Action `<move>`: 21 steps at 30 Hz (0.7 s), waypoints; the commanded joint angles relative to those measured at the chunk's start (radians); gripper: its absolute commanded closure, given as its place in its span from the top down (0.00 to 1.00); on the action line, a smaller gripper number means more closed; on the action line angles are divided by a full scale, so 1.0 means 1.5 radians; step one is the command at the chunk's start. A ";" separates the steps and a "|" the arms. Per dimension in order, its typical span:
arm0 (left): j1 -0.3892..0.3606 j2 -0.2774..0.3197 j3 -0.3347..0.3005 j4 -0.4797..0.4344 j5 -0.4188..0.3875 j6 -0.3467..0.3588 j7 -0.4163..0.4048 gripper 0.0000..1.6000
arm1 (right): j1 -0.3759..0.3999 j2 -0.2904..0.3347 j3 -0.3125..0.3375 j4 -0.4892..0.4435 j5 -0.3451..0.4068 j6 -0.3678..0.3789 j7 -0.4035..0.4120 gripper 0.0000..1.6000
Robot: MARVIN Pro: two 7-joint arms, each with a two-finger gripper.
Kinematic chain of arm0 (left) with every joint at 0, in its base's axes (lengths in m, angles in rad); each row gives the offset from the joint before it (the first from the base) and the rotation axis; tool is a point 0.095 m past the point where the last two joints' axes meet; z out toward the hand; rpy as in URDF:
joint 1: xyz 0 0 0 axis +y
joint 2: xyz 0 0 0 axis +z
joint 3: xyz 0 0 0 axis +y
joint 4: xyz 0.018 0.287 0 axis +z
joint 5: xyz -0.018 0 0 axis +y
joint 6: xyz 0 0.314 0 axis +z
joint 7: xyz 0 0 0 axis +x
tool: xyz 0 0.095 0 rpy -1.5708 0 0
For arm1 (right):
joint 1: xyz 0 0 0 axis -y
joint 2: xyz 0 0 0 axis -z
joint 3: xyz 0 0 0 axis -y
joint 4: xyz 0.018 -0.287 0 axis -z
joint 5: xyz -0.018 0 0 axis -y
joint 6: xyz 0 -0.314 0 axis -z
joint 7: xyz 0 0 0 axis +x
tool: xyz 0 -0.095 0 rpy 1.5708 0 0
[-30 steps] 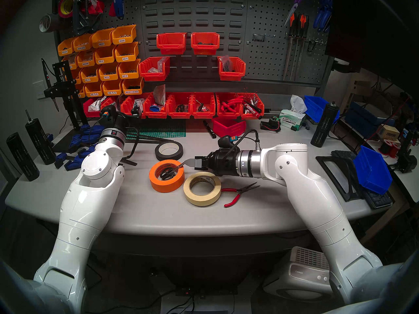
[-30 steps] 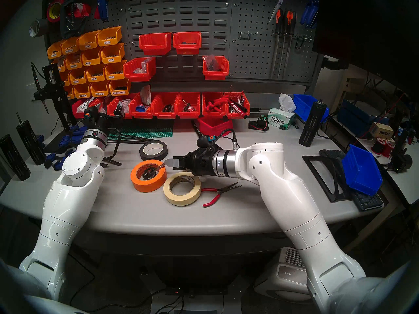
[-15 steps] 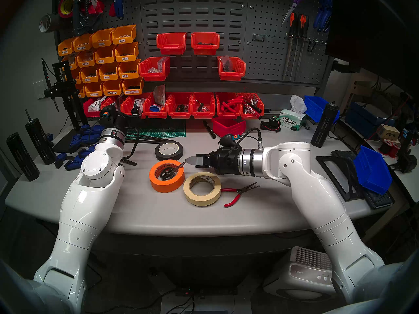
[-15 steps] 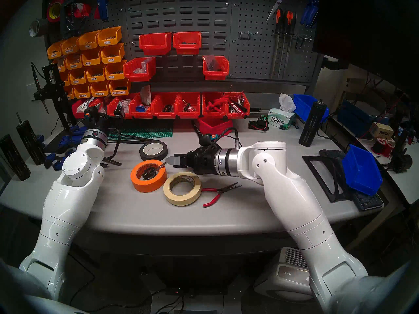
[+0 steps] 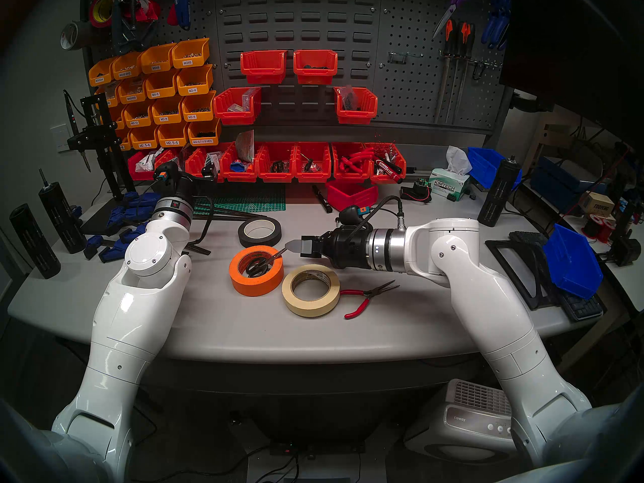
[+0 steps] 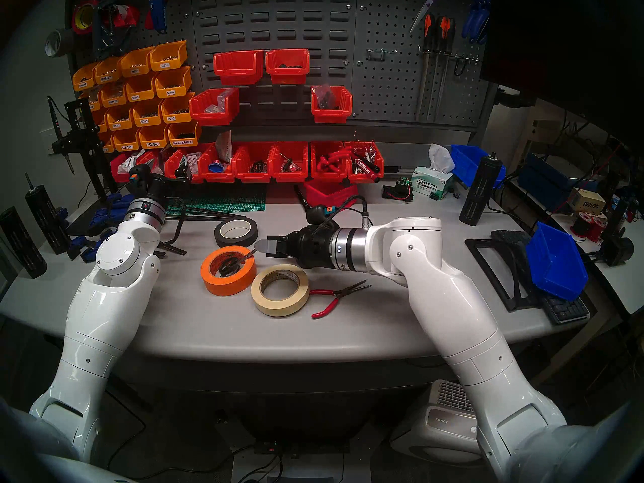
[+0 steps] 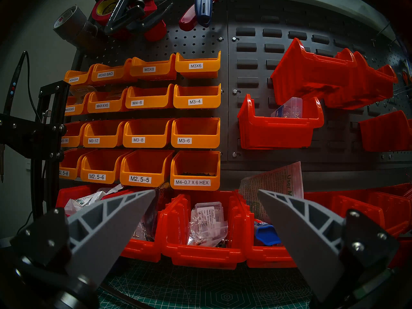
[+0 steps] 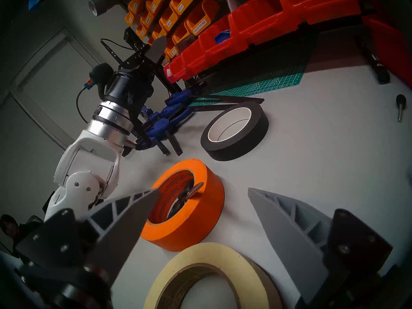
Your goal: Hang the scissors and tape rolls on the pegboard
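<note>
On the pegboard point(image 5: 411, 88) purple-handled scissors already hang. Mid-workbench point(image 5: 216, 325) lie the orange tape roll point(image 5: 256, 275), scissors point(image 5: 259, 264) nested inside it, and the cream roll point(image 5: 311, 290) beside it. The right gripper point(image 8: 201, 193) hovers spread and empty; the left gripper point(image 7: 206, 192) likewise, at the back-left. Best approach: pinch the protruding blade tips, lifting straight.

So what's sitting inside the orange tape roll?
Black-handled scissors lie inside the orange tape roll, blade tips propped on its far rim. The roll's wall hides part of the handles in the wrist view.
</note>
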 commanded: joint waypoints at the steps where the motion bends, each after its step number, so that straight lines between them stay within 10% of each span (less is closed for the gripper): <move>1: -0.020 0.000 -0.005 -0.019 -0.001 -0.008 0.000 1.00 | 0.000 -0.001 0.012 -0.025 0.008 -0.006 0.007 0.94; 21: -0.020 0.000 -0.005 -0.019 -0.001 -0.008 0.000 1.00 | -0.016 -0.003 0.020 -0.036 0.002 -0.024 0.001 1.00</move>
